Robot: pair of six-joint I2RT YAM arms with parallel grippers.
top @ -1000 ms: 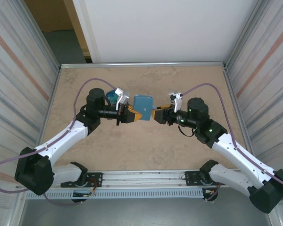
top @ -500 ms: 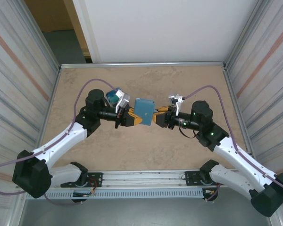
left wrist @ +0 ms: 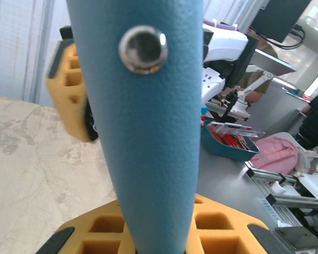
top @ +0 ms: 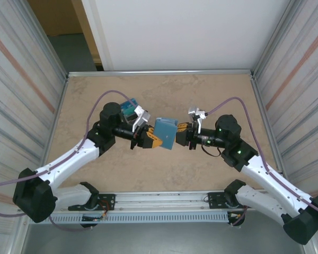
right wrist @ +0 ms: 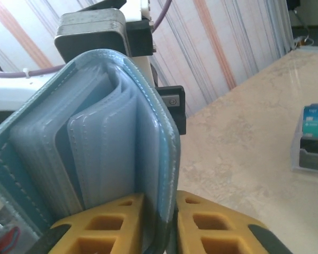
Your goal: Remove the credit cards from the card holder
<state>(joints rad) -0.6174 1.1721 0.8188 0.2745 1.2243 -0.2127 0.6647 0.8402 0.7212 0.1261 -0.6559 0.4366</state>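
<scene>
Table [top: 212, 95] is tan and looks like stone, with stripy walls [top: 21, 79] at both sides and a white wall [top: 175, 32] at the top of the frame. In the middle, the holder [top: 165, 132] is held over it. The left gripper [top: 154, 139] and right gripper [top: 179, 132] each pinch one side.

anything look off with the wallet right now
The card holder hangs tilted between the left gripper and right gripper, and its grey-blue pocket panels bow outward instead of lying flat. Nothing looks damaged.

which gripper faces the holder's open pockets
The right gripper; the left gripper faces the outer cover of the card holder, with its snap.
</scene>
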